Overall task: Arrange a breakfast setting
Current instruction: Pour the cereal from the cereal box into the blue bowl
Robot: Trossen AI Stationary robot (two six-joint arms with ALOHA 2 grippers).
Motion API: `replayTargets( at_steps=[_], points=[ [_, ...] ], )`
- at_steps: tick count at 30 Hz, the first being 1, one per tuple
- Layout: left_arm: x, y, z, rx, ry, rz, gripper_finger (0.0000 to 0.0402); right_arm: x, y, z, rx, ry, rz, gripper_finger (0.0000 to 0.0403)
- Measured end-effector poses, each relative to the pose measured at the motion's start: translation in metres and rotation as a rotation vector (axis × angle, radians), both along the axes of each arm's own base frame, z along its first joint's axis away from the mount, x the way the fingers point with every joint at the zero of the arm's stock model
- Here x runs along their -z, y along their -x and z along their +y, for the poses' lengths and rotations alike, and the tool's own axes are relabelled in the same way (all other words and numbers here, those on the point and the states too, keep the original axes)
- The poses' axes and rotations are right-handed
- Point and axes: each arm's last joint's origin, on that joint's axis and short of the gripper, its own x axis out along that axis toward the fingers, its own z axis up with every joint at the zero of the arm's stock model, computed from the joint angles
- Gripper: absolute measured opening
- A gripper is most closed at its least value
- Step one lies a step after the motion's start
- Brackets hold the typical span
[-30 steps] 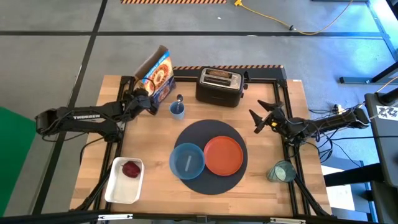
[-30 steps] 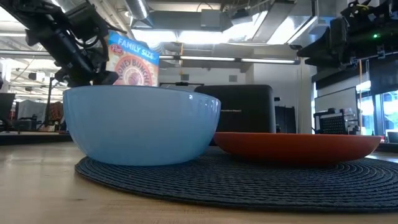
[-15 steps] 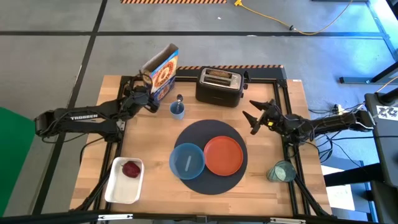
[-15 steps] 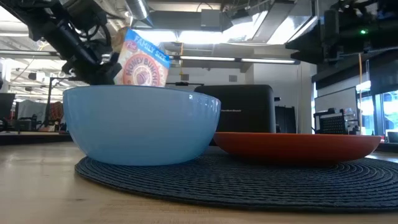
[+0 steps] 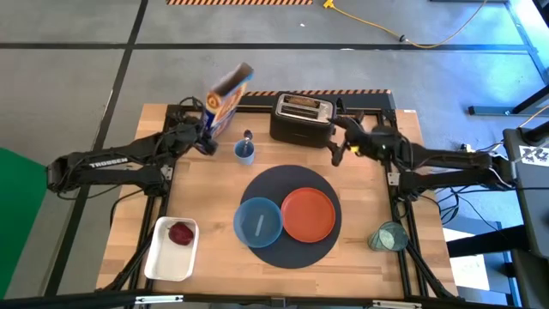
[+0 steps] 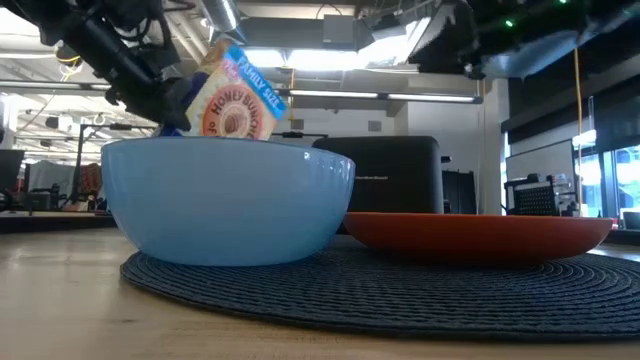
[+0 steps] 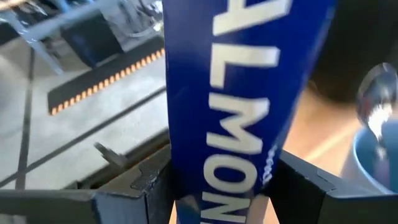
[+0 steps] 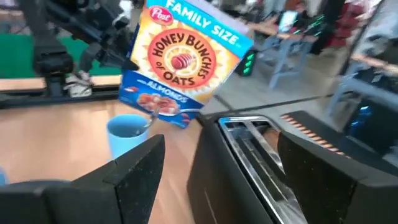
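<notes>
- Breakfast half laid: the blue bowl [image 5: 257, 221] and orange plate [image 5: 308, 214] sit side by side on the dark round placemat [image 5: 289, 181] at table centre, bowl toward 8 o'clock of the mat, plate toward 4.
- Still outstanding, by my reading: the teal glass [image 5: 388, 236] stands off the mat near the table's 4 o'clock edge; the small red fruit [image 5: 180, 233] lies in the white tray [image 5: 156, 262] at the 7 o'clock corner; the metal spoon [image 5: 247, 137] stands in a small blue cup [image 5: 245, 154] just past the mat's 11 o'clock rim.
- The toast slice [image 5: 298, 101] appears to sit in a slot of the black toaster [image 5: 300, 120] at 12 o'clock; I cannot make it out clearly.
- My left gripper [image 5: 202, 137] has its jaws clamped on the broad faces of the Honey Bunches of Oats cereal box [image 5: 226, 95], part-open around it, lifted off the table and tipped over toward the toaster, near 11 o'clock. That arm reaches in low from 9 o'clock.
- My right gripper [image 5: 336, 142] hangs at the toaster's right end, jaws spread wide and empty, the arm stretched in from 3 o'clock.
- From the right wrist camera, my fingers [image 8: 134, 165] straddle the toaster slots.
</notes>
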Motion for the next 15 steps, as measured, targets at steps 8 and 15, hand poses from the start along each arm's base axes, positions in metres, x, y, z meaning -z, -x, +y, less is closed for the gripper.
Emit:
replayTargets(
  at_steps=[8,15],
  points=[
    [0.009,-0.001,0.001,-0.040,0.066,0.008,0.0211,-0.011,-0.016,-0.014,-0.074,-0.075,0.031,0.0303],
    [0.013,-0.002,0.009,-0.094,0.085,0.005,0.0228,-0.004,-0.023,-0.014,-0.113,-0.111,0.057,0.0303]
  ],
)
